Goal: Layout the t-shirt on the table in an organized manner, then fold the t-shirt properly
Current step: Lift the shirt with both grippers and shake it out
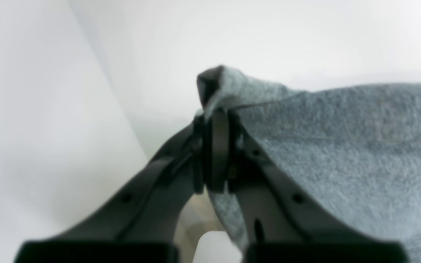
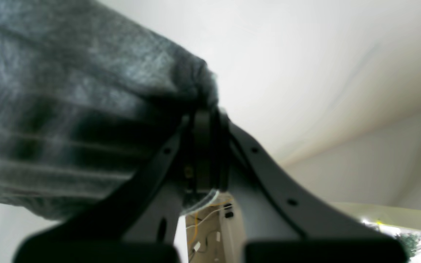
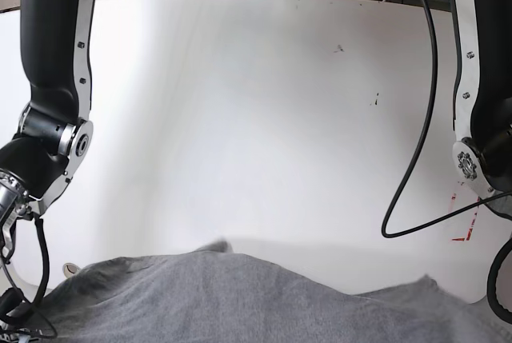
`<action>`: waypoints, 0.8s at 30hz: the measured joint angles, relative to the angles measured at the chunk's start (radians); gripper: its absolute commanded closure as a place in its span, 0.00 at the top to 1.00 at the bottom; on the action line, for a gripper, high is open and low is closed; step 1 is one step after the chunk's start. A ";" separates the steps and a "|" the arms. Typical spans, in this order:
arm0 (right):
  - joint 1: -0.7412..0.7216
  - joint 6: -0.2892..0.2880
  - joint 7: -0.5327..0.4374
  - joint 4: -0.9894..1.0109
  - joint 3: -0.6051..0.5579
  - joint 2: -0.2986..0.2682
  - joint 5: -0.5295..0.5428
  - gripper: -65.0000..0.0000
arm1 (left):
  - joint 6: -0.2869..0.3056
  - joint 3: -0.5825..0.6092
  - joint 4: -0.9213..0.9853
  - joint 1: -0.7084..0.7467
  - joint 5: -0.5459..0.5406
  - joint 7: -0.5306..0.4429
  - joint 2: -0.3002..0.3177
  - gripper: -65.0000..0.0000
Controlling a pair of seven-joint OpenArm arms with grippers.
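T-shirt (image 3: 264,299) pinched by left gripper (image 1: 216,120) | right gripper (image 2: 205,120) likewise | table (image 3: 240,119) beneath

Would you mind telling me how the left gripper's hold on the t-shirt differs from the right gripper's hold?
The left gripper pinches a small peak of the t-shirt, with the cloth spreading to its right in the left wrist view; the right gripper has the t-shirt spreading to its left. The cloth by the left gripper looks smooth and light grey; by the right gripper it is bunched into dark folds. Both grippers are shut on the fabric's edge.
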State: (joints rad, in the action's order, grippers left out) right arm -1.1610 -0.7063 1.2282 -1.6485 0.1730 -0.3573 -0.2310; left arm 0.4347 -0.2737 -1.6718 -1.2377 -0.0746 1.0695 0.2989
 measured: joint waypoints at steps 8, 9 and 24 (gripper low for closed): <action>0.004 0.000 0.040 -0.003 -0.001 0.003 0.011 0.00 | 0.000 -0.003 0.006 0.020 0.003 0.035 0.000 0.00; 0.018 0.000 0.040 -0.005 0.000 0.002 0.010 0.00 | -0.001 -0.003 0.004 0.030 0.002 0.037 0.000 0.00; 0.518 -0.003 0.034 -0.200 0.176 0.031 0.045 0.00 | 0.073 -0.124 -0.210 0.476 -0.027 0.112 -0.010 0.00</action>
State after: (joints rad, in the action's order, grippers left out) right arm -0.6426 -0.7090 1.2621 -1.8481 0.3489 -0.3264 -0.1864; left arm 0.5079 -0.3973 -1.8820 -0.7612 -0.1013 1.1812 0.2893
